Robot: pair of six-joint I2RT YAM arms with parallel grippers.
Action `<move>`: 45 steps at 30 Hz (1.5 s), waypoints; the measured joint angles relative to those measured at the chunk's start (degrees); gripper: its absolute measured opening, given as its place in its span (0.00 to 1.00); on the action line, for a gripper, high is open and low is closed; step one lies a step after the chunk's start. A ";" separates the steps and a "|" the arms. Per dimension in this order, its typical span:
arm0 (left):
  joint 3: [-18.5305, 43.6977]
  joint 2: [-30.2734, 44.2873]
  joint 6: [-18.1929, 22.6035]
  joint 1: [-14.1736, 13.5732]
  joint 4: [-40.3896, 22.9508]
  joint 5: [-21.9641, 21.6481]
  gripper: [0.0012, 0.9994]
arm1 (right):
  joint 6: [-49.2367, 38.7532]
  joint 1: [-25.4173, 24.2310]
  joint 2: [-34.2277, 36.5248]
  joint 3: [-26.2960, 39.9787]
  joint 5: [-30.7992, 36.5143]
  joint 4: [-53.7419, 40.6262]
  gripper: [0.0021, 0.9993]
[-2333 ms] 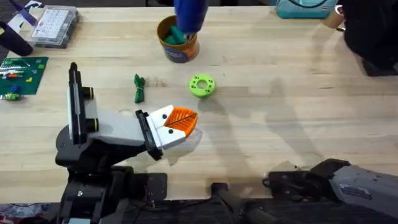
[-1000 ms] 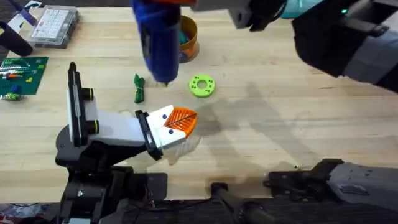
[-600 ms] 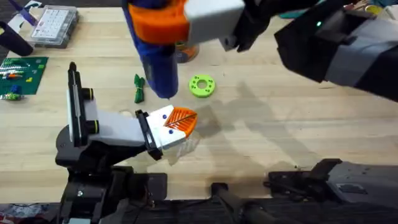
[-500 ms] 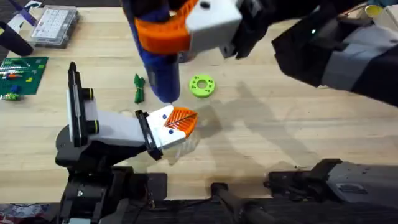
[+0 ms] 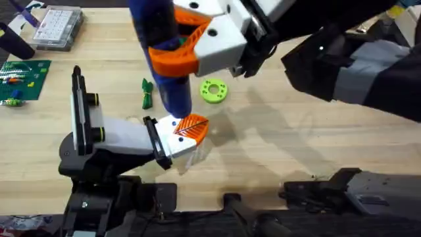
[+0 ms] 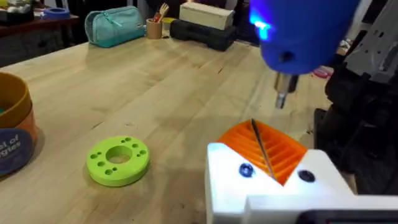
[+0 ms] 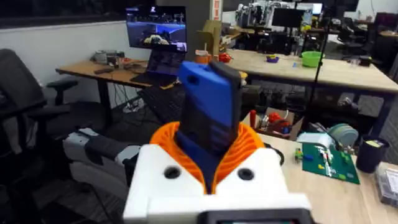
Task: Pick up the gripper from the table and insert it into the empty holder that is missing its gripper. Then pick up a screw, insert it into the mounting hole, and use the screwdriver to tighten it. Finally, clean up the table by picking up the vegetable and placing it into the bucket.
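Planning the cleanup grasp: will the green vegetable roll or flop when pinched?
The vegetable looks slender and lies flat on the table, so it may roll sideways if nudged. Its knotted leafy end probably limits that. It looks small, so likely light; stiffness can't be judged from here.

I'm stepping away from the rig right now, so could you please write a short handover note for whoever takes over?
Right gripper: shut on the screwdriver, held tip-down just above the left gripper.
Left gripper: low over the table, fingers shut.
The vegetable lies on the table beside the green ring. The bucket stands beyond the ring.
Done: screwdriver picked up and brought to the work spot.
Left: whether the screw is seated I cannot tell; tighten it, then put the vegetable into the bucket.
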 joint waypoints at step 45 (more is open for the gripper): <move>0.00 0.01 0.00 0.00 0.00 -0.02 0.01 | -5.65 2.91 3.05 0.00 2.18 0.04 0.02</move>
